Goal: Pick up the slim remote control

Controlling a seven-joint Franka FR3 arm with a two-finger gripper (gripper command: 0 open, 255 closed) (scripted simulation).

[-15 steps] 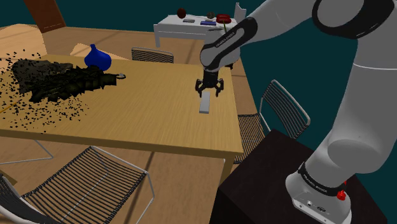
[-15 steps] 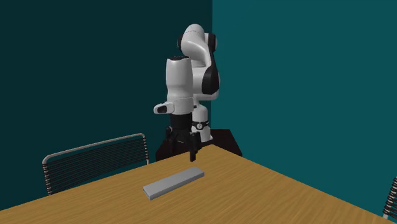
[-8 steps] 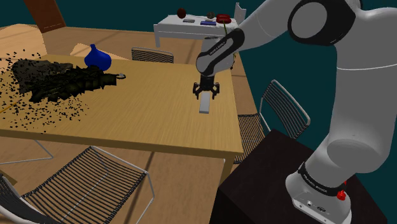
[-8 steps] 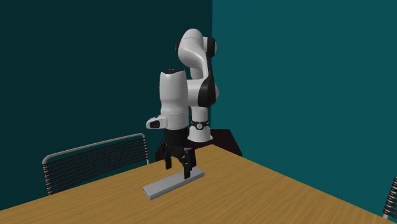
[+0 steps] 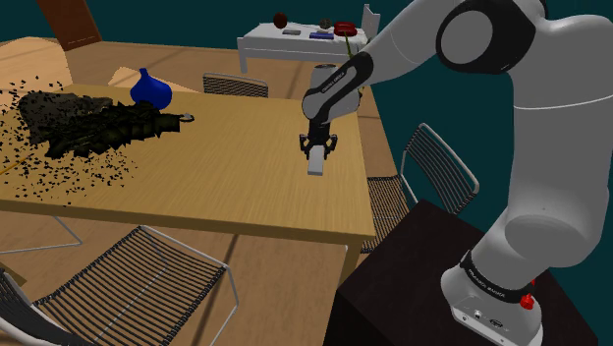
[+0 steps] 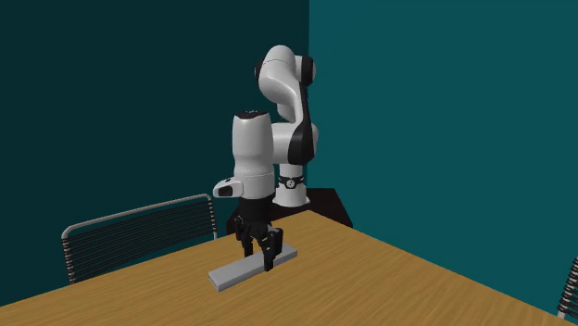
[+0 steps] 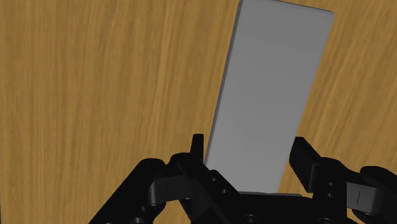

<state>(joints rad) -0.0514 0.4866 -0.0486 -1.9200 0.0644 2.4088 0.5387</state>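
In the shoulder view we see the remote control (image 5: 316, 164), a plain grey slab, lying flat on the wooden desk (image 5: 226, 172) toward the side nearest the dark stand (image 5: 422, 270). It is well apart from the blue vase (image 5: 150, 88) and the dark speckled heap (image 5: 83, 123) at the other end. The gripper (image 5: 316, 148) hangs straight down over the remote's upper half in this view. We judge this is because so thin and flat a thing can only be taken from above, across its narrow width. In the second exterior view the gripper (image 6: 259, 254) sits low over the desk (image 6: 389, 278), one black finger on each long side of the remote control (image 6: 232, 272). It is placed near the middle of the remote's length, so we expect the remote may stay level once lifted. In the wrist view the fingers (image 7: 198, 147) stand apart, flanking the remote control (image 7: 270, 95), whose length runs away from the gripper (image 7: 249, 156). The jaws bracket its short dimension and are not clamped, and we cannot tell whether either pad touches.
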